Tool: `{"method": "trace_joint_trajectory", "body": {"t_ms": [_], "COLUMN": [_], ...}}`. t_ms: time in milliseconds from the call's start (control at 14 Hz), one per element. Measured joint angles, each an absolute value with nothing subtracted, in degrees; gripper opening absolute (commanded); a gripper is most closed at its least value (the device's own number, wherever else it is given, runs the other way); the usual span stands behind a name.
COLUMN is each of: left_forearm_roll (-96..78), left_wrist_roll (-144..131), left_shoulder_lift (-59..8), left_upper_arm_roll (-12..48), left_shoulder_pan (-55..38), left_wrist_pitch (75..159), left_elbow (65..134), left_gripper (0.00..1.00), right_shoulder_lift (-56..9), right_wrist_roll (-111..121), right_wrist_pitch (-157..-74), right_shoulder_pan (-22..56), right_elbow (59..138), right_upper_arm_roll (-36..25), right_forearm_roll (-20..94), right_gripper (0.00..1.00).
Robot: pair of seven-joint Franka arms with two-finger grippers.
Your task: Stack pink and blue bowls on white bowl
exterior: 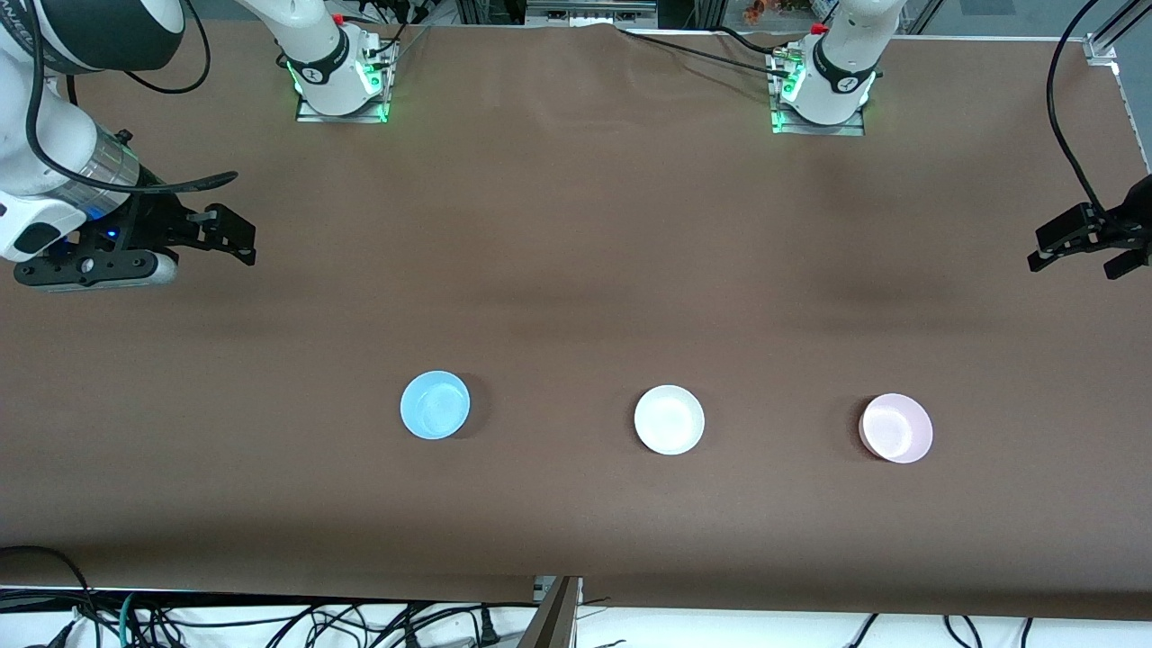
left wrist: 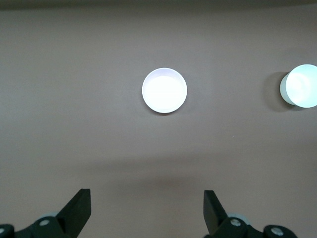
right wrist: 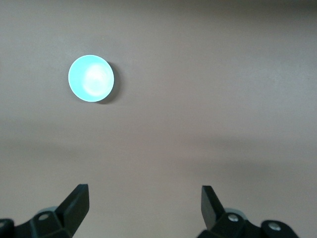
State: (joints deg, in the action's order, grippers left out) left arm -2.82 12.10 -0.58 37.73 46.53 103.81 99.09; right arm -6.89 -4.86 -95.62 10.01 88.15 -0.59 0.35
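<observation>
Three small bowls sit in a row on the brown table. The light blue bowl (exterior: 435, 405) is toward the right arm's end, the white bowl (exterior: 669, 419) is in the middle, and the pale pink bowl (exterior: 895, 427) is toward the left arm's end. My right gripper (exterior: 236, 236) is open and empty, up over the table at its own end. My left gripper (exterior: 1075, 256) is open and empty at the other end. The left wrist view shows its gripper (left wrist: 147, 208), the pink bowl (left wrist: 164, 90) and the white bowl (left wrist: 301, 85). The right wrist view shows its gripper (right wrist: 145, 206) and the blue bowl (right wrist: 91, 78).
The brown table cover (exterior: 576, 270) spans the width of the front view. The two arm bases (exterior: 340, 81) (exterior: 821, 90) stand at the table edge farthest from the front camera. Cables lie below the table's near edge.
</observation>
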Motion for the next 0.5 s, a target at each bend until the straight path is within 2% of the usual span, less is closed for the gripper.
{"method": "trace_joint_trajectory", "body": {"t_ms": [500], "left_forearm_roll": [0.7], "left_wrist_roll": [11.5], "left_shoulder_lift": [-3.1], "left_upper_arm_roll": [38.0], "left_shoulder_pan": [46.6], "left_wrist_pitch": [103.8], "left_elbow": [99.0], "left_gripper": [1.00], "right_shoulder_lift": [-6.9], "right_wrist_roll": [-4.9], "right_wrist_pitch": [-95.6], "right_shoulder_pan": [10.0], "right_elbow": [88.1], "right_upper_arm_roll": [-0.6], "right_forearm_roll": [0.4], "right_gripper": [1.00]}}
